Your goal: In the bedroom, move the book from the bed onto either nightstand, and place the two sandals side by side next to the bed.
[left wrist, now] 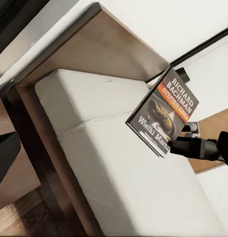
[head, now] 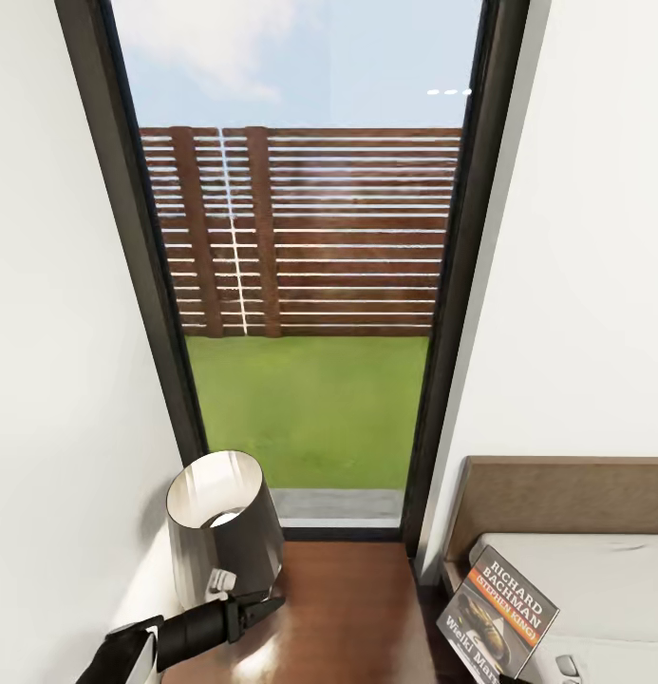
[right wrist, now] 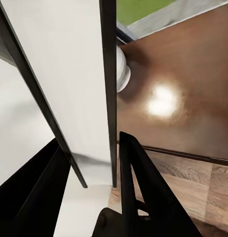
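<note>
The book (head: 499,617), a paperback with an orange-red band and "Richard Bachman" lettering, hangs tilted above the head corner of the bed (head: 604,579). My right gripper (left wrist: 177,143) is shut on its lower edge. In the right wrist view the book (right wrist: 79,74) stands edge-on between the two black fingers (right wrist: 136,173). Past it lies the glossy brown top of the nightstand (right wrist: 183,98). The nightstand (head: 347,608) sits between the wall and the bed, below the window. My left gripper (head: 264,604) hovers open over its left side, beside the lamp. The sandals are out of view.
A dark grey lamp (head: 219,527) stands on the nightstand's left part, close to my left arm. The brown headboard (head: 566,494) and the white wall close off the right. A tall black-framed window (head: 310,285) shows the fence and grass. The white mattress (left wrist: 119,163) stretches away.
</note>
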Available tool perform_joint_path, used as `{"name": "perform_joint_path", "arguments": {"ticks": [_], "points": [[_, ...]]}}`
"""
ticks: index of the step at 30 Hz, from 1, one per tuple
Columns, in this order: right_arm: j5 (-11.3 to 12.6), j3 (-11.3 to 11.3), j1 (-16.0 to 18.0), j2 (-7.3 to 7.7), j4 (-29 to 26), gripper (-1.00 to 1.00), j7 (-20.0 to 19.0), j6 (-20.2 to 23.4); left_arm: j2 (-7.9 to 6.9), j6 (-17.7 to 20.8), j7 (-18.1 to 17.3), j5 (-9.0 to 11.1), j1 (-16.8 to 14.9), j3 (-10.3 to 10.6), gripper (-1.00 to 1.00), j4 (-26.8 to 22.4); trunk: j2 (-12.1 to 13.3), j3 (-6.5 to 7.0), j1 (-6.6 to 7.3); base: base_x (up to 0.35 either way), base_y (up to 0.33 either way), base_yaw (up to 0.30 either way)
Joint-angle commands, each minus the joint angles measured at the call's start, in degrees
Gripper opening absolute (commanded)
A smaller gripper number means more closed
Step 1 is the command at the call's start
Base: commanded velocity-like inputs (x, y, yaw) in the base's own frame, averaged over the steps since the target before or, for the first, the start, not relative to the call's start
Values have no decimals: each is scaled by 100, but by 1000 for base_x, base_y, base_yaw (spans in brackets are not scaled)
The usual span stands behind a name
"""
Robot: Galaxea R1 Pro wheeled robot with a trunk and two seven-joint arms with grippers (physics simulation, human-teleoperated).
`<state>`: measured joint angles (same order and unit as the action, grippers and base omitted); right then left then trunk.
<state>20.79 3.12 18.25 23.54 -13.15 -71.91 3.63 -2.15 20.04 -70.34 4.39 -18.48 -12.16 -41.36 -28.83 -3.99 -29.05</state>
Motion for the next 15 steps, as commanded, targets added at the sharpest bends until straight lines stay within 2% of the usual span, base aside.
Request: {"name": "perform_joint_path", "arguments": {"ticks": [1, 2, 5, 6, 8, 11, 13, 14, 15], "points": [[-1, 33, 6, 0, -10, -100, -30, 163, -2, 59, -37, 18, 8, 2, 100, 36, -11, -12, -3, 0, 0, 0], [4, 36, 6, 0, -39, -100, -36, 547, -3, 52, -97, 18, 22, 7, 100, 97, -11, -12, -3, 0, 0, 0], [4, 35, 10, 1, -247, -100, -40, 1322, -9, 42, -202, 18, 31, 10, 100, 157, -11, -12, -3, 0, 0, 0], [4, 33, 11, -2, -494, -100, -41, 1731, -11, 38, -245, 18, 37, 10, 100, 175, -11, -12, -3, 0, 0, 0], [4, 26, 12, -8, -1013, -100, -35, 2285, -12, 29, -283, 18, 41, 11, 100, 191, -11, -12, -3, 0, 0, 0], [5, 13, 12, -53, -1724, -100, -24, 2859, -13, 22, -306, 13, 44, 10, 100, 201, -11, -12, -3, 0, 0, 0], [8, 8, 12, -198, -2193, -100, -3, 3266, -20, 18, -316, 11, 45, 6, 100, 205, -11, -12, -3, 0, 0, 0], [6, 7, 14, -367, -2328, -100, 5, 3456, -24, 16, -318, 8, 46, 5, 100, 206, -11, -12, -3, 0, 0, 0], [6, 6, 15, -460, -2376, -100, 8, 3548, -25, 15, -319, 7, 46, 4, 100, 206, -11, -12, -3, 0, 0, 0]]}}
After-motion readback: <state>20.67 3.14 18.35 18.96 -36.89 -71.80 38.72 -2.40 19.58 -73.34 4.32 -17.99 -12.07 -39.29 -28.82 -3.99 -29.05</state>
